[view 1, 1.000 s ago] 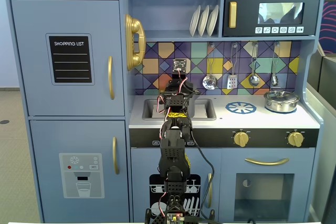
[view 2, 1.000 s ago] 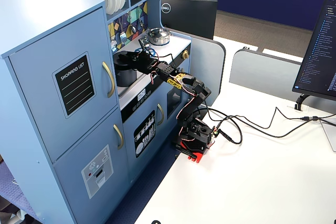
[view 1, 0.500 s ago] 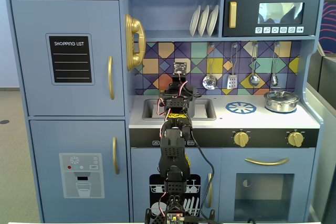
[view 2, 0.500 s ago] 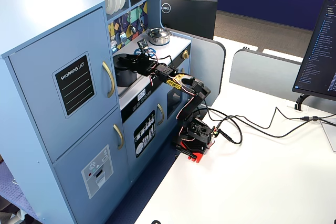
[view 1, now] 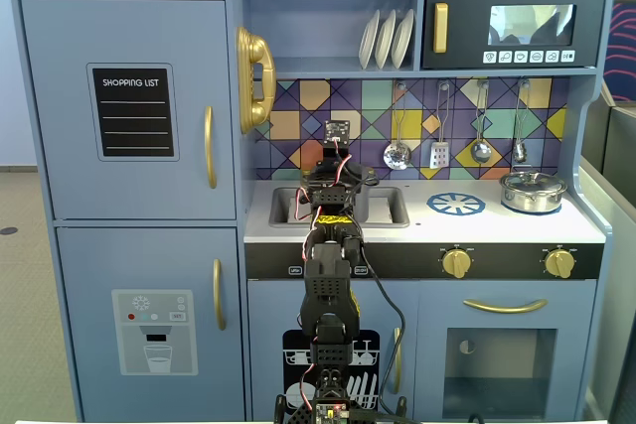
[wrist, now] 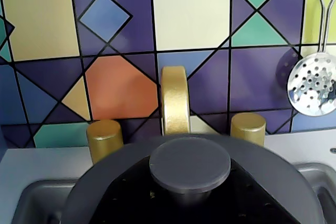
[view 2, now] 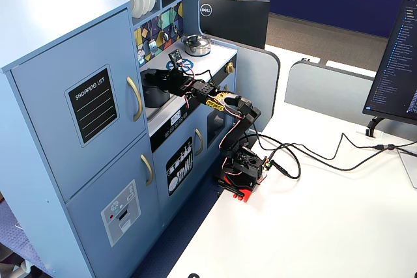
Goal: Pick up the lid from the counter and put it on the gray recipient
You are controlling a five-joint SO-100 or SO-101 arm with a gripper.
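The dark gray lid (wrist: 190, 167) fills the bottom of the wrist view, its center knob between my black fingers (wrist: 131, 195). My gripper (wrist: 190, 203) is shut on the knob. In a fixed view my gripper (view 1: 335, 178) is over the sink (view 1: 286, 208), and the gray recipient (view 1: 360, 202) stands in the sink right under it, mostly hidden by the arm. In another fixed view the lid (view 2: 150, 73) sits at the top of the gray recipient (view 2: 155, 94). I cannot tell whether it rests on the rim.
The gold faucet (wrist: 175, 98) and two gold taps (wrist: 104, 137) stand just behind the lid. A skimmer (wrist: 315, 85) hangs on the tiled wall. A shiny silver pot (view 1: 533, 191) with its lid stands at the counter's right, beside a blue burner (view 1: 456, 205).
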